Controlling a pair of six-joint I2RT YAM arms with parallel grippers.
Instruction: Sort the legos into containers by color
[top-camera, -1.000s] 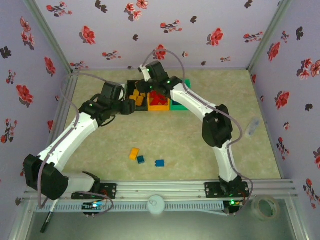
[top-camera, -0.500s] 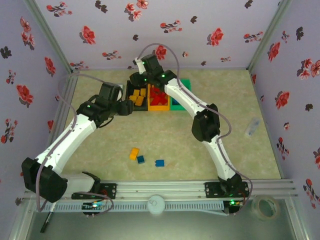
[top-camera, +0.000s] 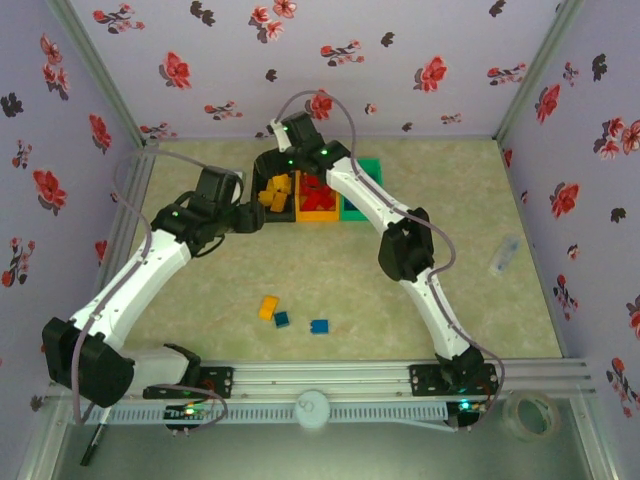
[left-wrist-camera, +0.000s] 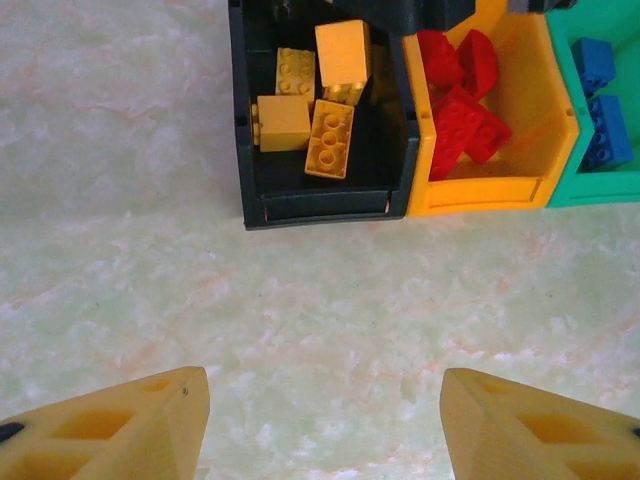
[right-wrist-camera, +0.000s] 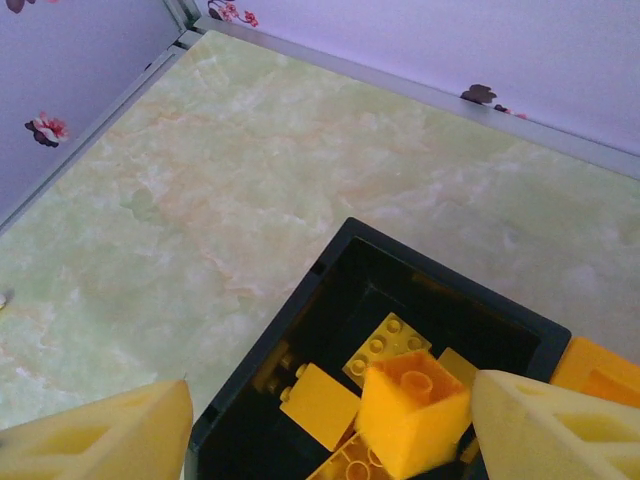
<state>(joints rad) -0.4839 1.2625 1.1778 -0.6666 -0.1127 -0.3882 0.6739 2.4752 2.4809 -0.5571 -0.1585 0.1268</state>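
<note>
Right wrist: we see our right end effector (right-wrist-camera: 335, 430) spread wide above the black bin (right-wrist-camera: 255, 365); our left end effector (left-wrist-camera: 325, 420) likewise gapes, empty.

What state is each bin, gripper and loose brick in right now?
black bin: holds yellow bricks.
orange bin: holds red bricks.
green bin: holds blue bricks.
left gripper: open, empty.
right gripper: open over black bin, yellow brick between fingers.
loose bricks: one yellow, two blue, on table.

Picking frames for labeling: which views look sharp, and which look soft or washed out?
Top external: hazy, pale, loose bricks tiny. Left wrist: crisp on the bins, even light. Right wrist: black bin sharp, fingers soft at the edges.
</note>
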